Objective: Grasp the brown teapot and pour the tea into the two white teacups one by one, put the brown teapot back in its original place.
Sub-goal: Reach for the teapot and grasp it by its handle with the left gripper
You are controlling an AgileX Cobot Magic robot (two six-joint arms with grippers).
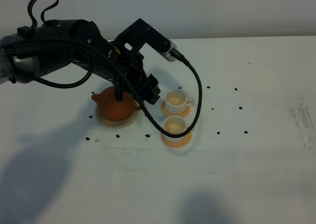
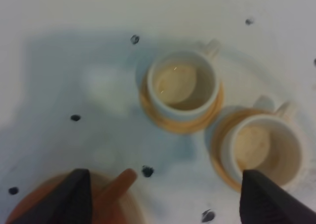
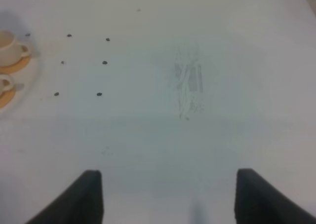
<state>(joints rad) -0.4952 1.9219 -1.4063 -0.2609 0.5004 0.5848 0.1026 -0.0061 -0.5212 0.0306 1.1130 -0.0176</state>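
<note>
- At the left of the high view you see one black arm with a looping black cable [image 1: 196,93], reaching in over the white table [image 1: 256,174].
- Below it sits the one brown teapot [image 1: 114,108], upright on its round cream saucer [image 1: 109,121], left of centre on the table.
- Your left gripper [image 2: 170,197] hangs just above the teapot with its two fingers spread wide apart and nothing between them. In its wrist view one finger [image 2: 74,194] lies over the teapot body, and the handle [image 2: 118,182] points towards the cups.
- Just right of the teapot stand two white teacups, one behind the other: a far cup [image 1: 176,101] and a near cup [image 1: 175,125], their handles turned to the right.
- Each cup stands on its own orange coaster, two in all: a far coaster [image 1: 183,114] and a near coaster [image 1: 177,141], touching.
- The inside of each cup looks pale tan; you cannot tell whether that is tea.
- About twelve small black marks [image 1: 213,108] dot the table around the teapot and cups.
- Your right gripper [image 3: 173,197] shows only in its own wrist view, fingers wide apart over bare table, well away from the cups.
</note>
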